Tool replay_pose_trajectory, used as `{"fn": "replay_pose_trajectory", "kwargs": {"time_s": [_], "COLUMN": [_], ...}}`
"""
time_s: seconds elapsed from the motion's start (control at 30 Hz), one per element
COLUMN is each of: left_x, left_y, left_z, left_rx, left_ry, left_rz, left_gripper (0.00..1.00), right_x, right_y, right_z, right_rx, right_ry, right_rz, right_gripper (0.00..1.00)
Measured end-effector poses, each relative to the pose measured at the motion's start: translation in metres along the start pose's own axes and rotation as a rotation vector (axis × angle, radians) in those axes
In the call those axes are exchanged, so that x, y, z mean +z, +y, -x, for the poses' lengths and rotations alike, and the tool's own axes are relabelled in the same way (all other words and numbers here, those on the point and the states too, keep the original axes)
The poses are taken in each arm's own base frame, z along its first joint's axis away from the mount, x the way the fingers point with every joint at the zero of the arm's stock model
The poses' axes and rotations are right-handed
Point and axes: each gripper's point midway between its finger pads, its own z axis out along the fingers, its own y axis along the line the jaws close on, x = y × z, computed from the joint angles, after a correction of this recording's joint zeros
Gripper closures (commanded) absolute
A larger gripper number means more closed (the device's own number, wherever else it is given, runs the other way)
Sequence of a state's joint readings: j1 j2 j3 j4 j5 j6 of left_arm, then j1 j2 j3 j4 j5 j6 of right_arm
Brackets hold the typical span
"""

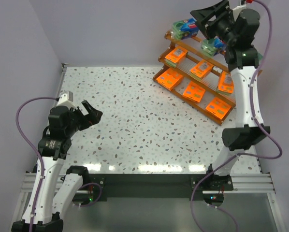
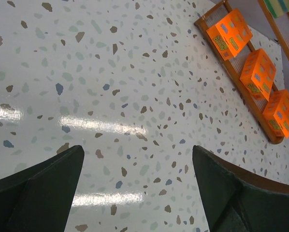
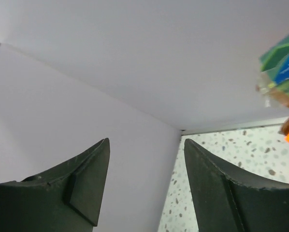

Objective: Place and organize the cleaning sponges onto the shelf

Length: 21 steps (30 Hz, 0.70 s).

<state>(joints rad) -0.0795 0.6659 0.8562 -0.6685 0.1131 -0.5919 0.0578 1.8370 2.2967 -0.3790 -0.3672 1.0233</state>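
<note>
Seemingly done — flat orange sponge packs and green-and-blue wrapped ones sit on the stepped wooden shelf; the right gripper, spread and empty, should retreat upward, clear of them.

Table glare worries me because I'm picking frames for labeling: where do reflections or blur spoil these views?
Left wrist view: two bright streaks of glare on the table. Top view: a glare band along its near edge. Right wrist view: the green-and-blue pack at the right edge is blurred and cropped.
</note>
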Motion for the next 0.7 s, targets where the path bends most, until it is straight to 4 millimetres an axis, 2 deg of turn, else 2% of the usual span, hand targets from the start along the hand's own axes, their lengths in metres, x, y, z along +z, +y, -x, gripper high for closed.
{"fn": "replay_pose_trajectory", "kwargs": {"time_s": [0.07, 0.13, 0.23, 0.33, 0.43, 0.53, 0.7], "left_x": [-0.001, -0.002, -0.003, -0.003, -0.003, -0.003, -0.005], "left_y": [-0.004, -0.010, -0.019, -0.031, -0.041, -0.051, -0.062], "left_z": [0.000, 0.001, 0.001, 0.004, 0.006, 0.009, 0.016], "left_rx": [0.001, 0.003, 0.007, 0.014, 0.021, 0.028, 0.037], "left_ry": [0.000, 0.004, 0.009, 0.010, 0.014, 0.016, 0.013], "left_rz": [-0.021, -0.050, -0.097, -0.161, -0.214, -0.259, -0.304], "left_gripper": [0.00, 0.00, 0.00, 0.00, 0.00, 0.00, 0.00], "right_x": [-0.029, -0.062, -0.104, -0.136, -0.164, -0.190, -0.231], "right_y": [0.030, 0.047, 0.039, 0.000, -0.051, -0.093, -0.128], "right_z": [-0.005, -0.021, -0.063, -0.114, -0.157, -0.183, -0.208], "right_rx": [-0.028, -0.049, -0.076, -0.071, -0.065, -0.080, -0.139], "right_ry": [0.013, 0.047, 0.118, 0.212, 0.286, 0.320, 0.344], "right_rz": [0.073, 0.114, 0.130, 0.082, -0.009, -0.120, -0.205], "right_gripper": [0.29, 0.24, 0.23, 0.22, 0.20, 0.19, 0.19]}}
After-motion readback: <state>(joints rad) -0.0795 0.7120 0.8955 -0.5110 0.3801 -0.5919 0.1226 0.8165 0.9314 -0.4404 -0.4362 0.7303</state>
